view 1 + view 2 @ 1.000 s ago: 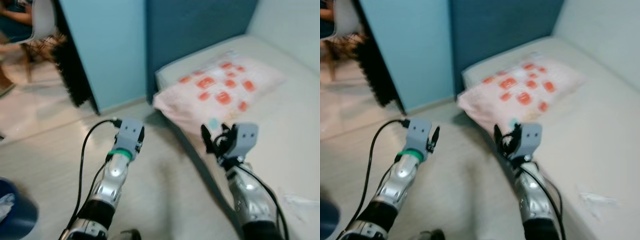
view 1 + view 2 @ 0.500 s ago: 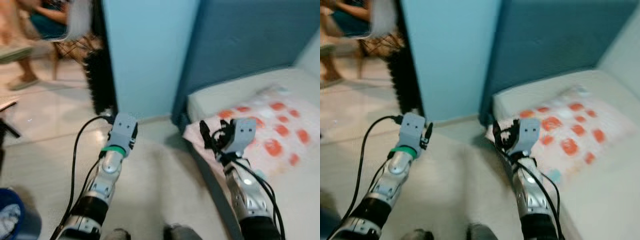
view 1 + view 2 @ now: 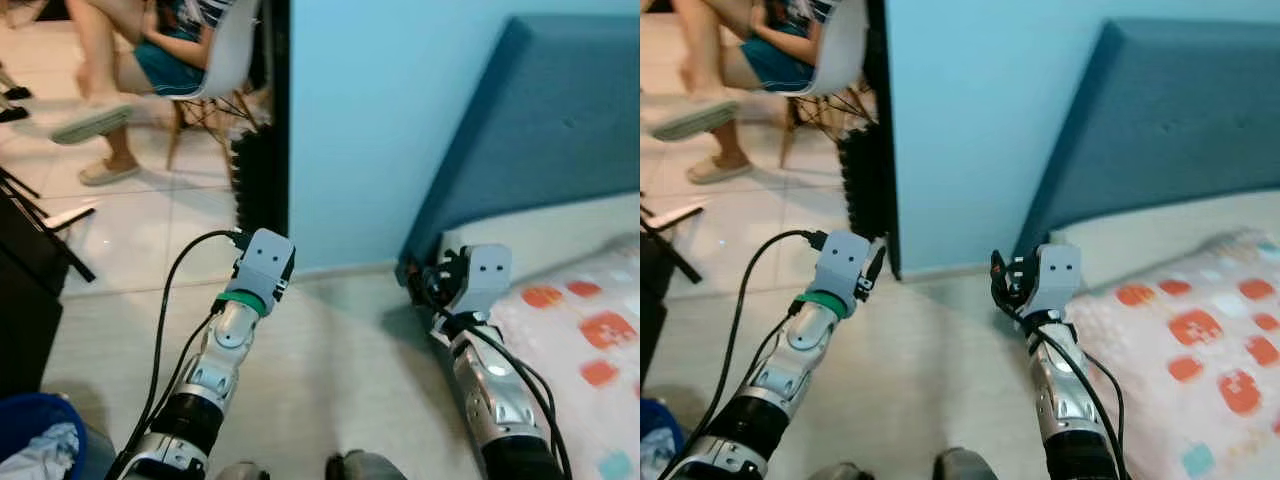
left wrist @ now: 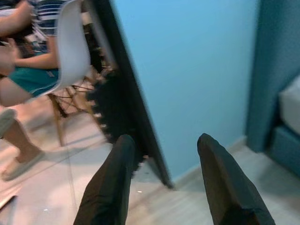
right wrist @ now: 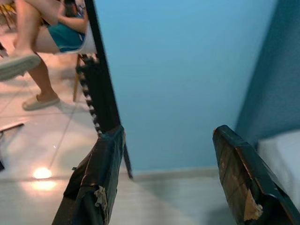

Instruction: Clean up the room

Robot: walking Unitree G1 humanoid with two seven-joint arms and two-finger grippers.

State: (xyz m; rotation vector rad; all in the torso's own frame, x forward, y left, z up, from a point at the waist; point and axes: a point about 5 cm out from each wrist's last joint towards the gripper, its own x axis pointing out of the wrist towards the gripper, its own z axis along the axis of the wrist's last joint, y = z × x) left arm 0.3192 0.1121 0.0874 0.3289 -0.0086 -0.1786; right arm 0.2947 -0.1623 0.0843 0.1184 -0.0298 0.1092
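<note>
Both arms are raised in front of me over bare pale floor [image 3: 330,370]. My left gripper [image 4: 164,183] is open with nothing between its black fingers [image 4: 110,187], and it points at the dark door edge [image 4: 126,108] beside the light blue wall [image 4: 197,70]. My right gripper [image 5: 168,178] is also open and empty, with worn fingertips [image 5: 96,187], and hangs near the bed's corner [image 3: 440,255]. A pink pillow with orange patches [image 3: 590,340] lies on the bed at my right. A blue bin holding pale cloth [image 3: 35,440] stands at the lower left.
A dark blue headboard [image 3: 520,130] rises behind the bed. A person sits on a white chair [image 3: 225,55] past the doorway, one foot on the glossy tiles [image 3: 130,220]. A black piece of furniture [image 3: 25,300] stands at the left. My own feet [image 3: 345,468] show at the bottom.
The camera has swung left: the bed and pillow slid to the right edge, and the wall, doorway and seated person came into view. Both arms keep the same raised pose.
</note>
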